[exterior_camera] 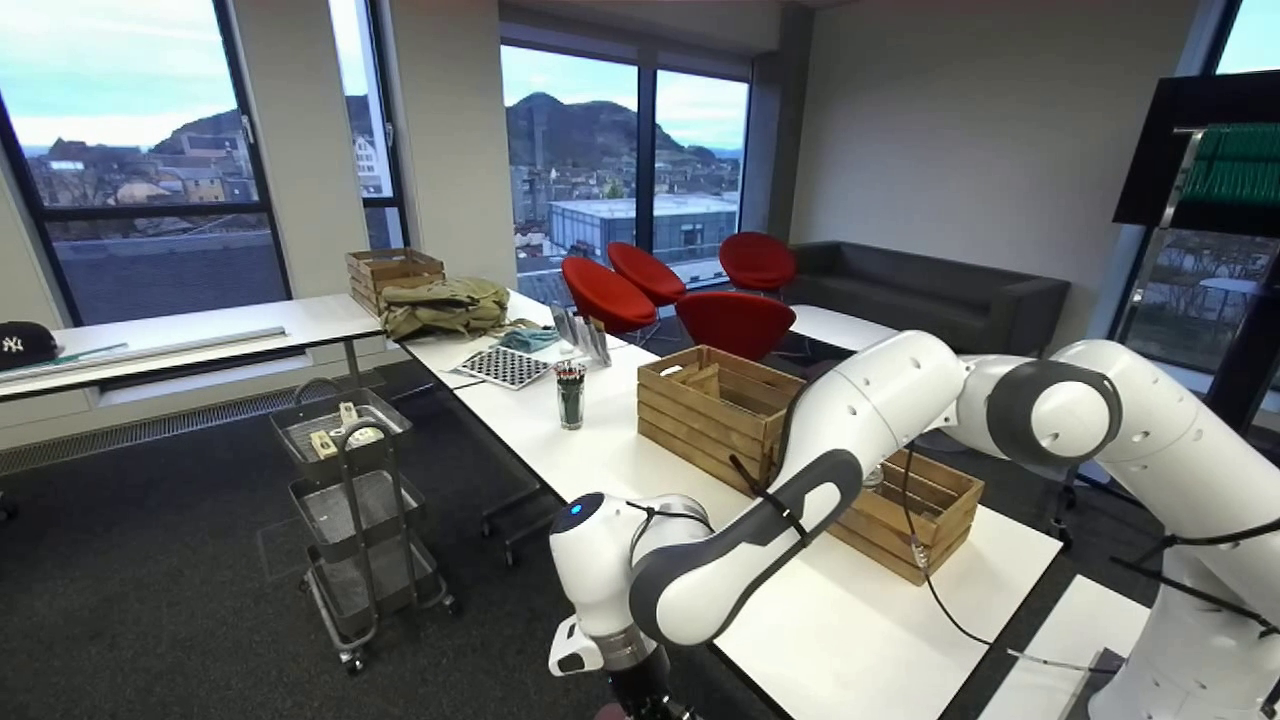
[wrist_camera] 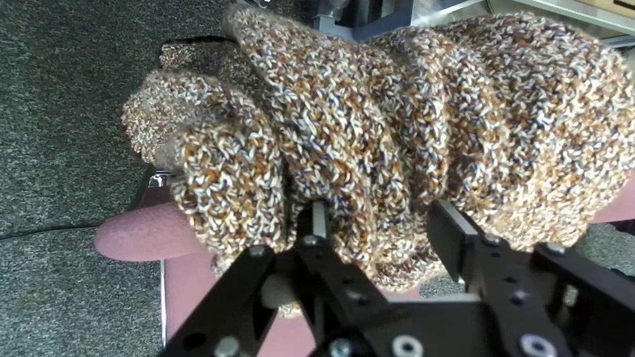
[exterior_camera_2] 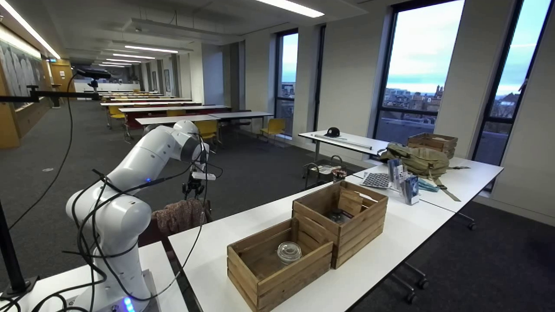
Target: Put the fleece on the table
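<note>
The fleece (exterior_camera_2: 182, 216) looks like a speckled brown, white and dark knit. It is draped over a dark red chair (exterior_camera_2: 148, 234) beside the white table (exterior_camera_2: 208, 255). In the wrist view the fleece (wrist_camera: 357, 134) fills most of the picture, bunched in folds over the chair, which looks pink there (wrist_camera: 146, 232). My gripper (wrist_camera: 379, 218) is open, with fleece showing between and beyond its fingertips. I cannot tell whether the fingers touch it. In the second exterior view the gripper (exterior_camera_2: 193, 189) is just above the fleece, and in the first its lower part (exterior_camera: 650, 695) is cut by the frame edge.
Two wooden crates (exterior_camera_2: 277, 268) (exterior_camera_2: 340, 221) stand on the table, with a glass jar (exterior_camera_2: 288, 252) in the nearer one. A glass of pens (exterior_camera: 570, 395), a chessboard (exterior_camera: 505, 367) and a green backpack (exterior_camera: 445, 305) lie farther along. A grey trolley (exterior_camera: 365, 510) stands on the floor beside the table.
</note>
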Motion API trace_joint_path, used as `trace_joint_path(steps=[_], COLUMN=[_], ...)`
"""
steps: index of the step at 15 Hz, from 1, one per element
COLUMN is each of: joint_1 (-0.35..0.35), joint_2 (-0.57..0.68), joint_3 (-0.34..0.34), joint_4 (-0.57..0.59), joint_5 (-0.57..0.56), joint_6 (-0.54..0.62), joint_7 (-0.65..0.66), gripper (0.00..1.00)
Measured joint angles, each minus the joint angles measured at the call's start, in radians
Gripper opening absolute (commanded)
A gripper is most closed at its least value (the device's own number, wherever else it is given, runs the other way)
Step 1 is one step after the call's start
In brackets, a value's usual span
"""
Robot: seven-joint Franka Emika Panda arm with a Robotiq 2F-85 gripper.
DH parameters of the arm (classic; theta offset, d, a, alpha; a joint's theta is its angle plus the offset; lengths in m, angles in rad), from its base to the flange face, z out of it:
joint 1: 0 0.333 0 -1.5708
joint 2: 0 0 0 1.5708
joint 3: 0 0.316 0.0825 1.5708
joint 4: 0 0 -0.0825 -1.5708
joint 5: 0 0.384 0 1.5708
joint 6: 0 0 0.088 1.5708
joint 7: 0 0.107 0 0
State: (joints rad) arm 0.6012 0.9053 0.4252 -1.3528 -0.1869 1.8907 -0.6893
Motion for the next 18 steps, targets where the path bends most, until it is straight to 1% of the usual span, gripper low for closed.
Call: trace_joint_path(steps=[3,4,5,6,7,9,11,14,18], joint_1=[-0.002,-0.002,-0.002,-0.002,-0.002,-0.004,-0.008,-0.011,-0.002], joint_2=[0.004,0.004,0.004,0.004,0.004,0.003,-0.01,-0.084,-0.246], joint_3=[-0.003,-0.004,-0.005,-0.005,-0.006,-0.006,-0.006,-0.006,-0.006], joint_4=[0.005,0.005,0.004,0.004,0.003,-0.003,-0.026,-0.12,-0.284], joint_5=[0.0,0.0,0.0,0.0,0.0,0.0,0.0,-0.002,-0.024], joint_6=[0.014,0.02,0.024,0.028,0.033,0.048,0.076,0.159,0.264], joint_7=[-0.019,-0.02,-0.02,-0.02,-0.02,-0.015,0.014,0.11,0.267], gripper=[0.04,0.01,0.0,0.03,0.01,0.02,0.02,0.02,0.02])
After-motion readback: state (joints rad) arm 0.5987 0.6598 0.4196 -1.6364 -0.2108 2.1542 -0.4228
